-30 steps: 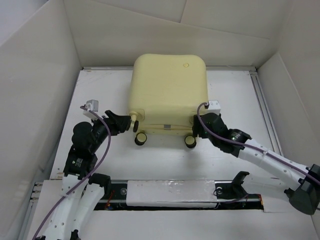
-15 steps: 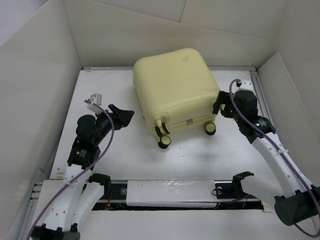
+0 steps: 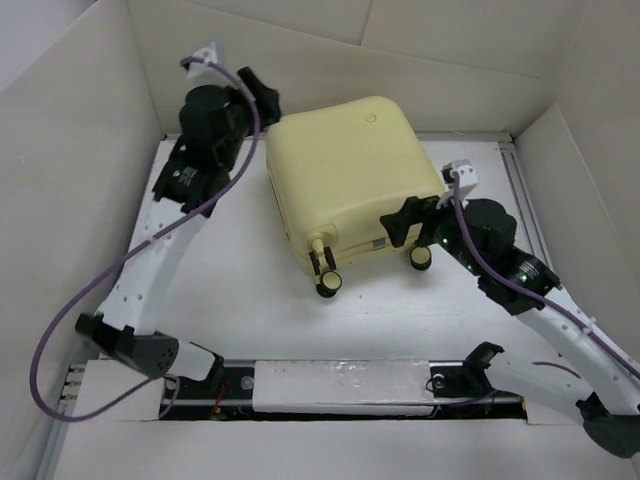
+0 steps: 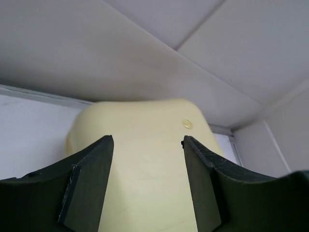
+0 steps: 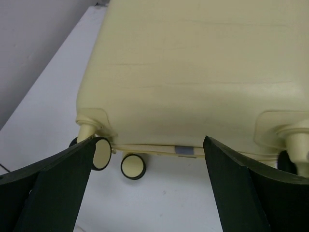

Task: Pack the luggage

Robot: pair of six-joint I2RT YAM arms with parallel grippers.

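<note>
Right hand (image 5: 148,145): jaws wide apart, empty, at the wheel end of the luggage (image 3: 345,175). The luggage lies closed and skewed toward the far edge of the worktop (image 3: 230,300), wheels (image 3: 327,285) facing the near edge. Left hand (image 4: 147,140): jaws apart, empty, above the far left corner of the shell.

Step in hand, as judged: bracing the case for opening. The next move calls for purchase on the seam. Both the right wrist view and the top view show the grey tab (image 5: 185,151) on that seam.

White table (image 3: 240,310); closed luggage (image 3: 350,180) lying on it.
</note>
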